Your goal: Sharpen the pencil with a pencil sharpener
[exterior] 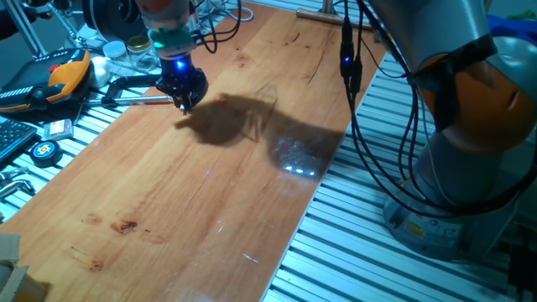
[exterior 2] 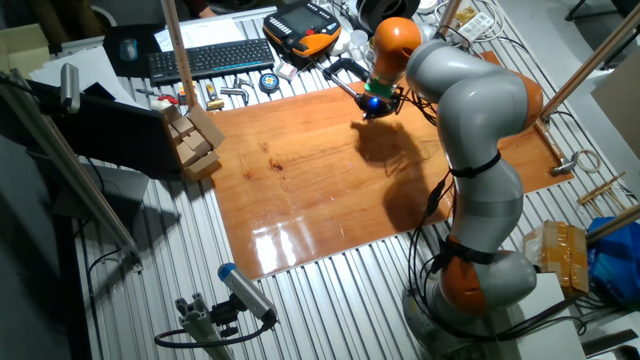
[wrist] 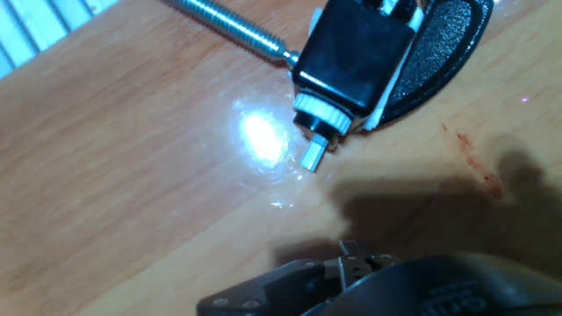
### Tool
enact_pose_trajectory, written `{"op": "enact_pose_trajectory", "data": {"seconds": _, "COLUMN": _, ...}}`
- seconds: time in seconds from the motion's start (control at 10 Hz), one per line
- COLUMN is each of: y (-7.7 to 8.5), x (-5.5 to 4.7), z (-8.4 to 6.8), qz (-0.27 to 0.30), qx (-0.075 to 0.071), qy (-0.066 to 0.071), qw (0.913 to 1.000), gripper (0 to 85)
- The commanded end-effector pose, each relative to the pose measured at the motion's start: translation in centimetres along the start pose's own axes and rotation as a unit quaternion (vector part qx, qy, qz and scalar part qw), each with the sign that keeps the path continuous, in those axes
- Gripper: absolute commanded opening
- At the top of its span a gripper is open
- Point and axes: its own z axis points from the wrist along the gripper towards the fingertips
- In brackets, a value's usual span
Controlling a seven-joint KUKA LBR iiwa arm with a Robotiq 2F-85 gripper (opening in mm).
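Observation:
The pencil sharpener is a small black body with a white ring and a short silver stub, lying on the wooden table against a black rounded base. A threaded silver rod runs from it to the upper left. Its black clamp arm lies at the table's far left edge. My gripper hovers just beside the sharpener, low over the wood, fingers together with nothing seen between them. It also shows in the hand view and in the other fixed view. No pencil is visible in any view.
An orange-and-black tool, a tape measure, a keyboard and small clutter lie beyond the table's left edge. A large black spool stands behind. Wooden blocks sit at a corner. The arm's cables hang over the right side.

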Motion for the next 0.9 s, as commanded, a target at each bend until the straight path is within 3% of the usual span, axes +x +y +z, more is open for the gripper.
{"op": "enact_pose_trajectory", "data": {"seconds": 0.0, "y": 0.2, "x": 0.0, "z": 0.0, "qz": 0.002, "qx": 0.001, "qy": -0.001, "qw": 1.0, "gripper": 0.0}}
{"op": "enact_pose_trajectory", "data": {"seconds": 0.8, "y": 1.3, "x": -0.8, "z": -0.3, "qz": 0.011, "qx": 0.008, "qy": 0.003, "qw": 0.9999, "gripper": 0.0}}
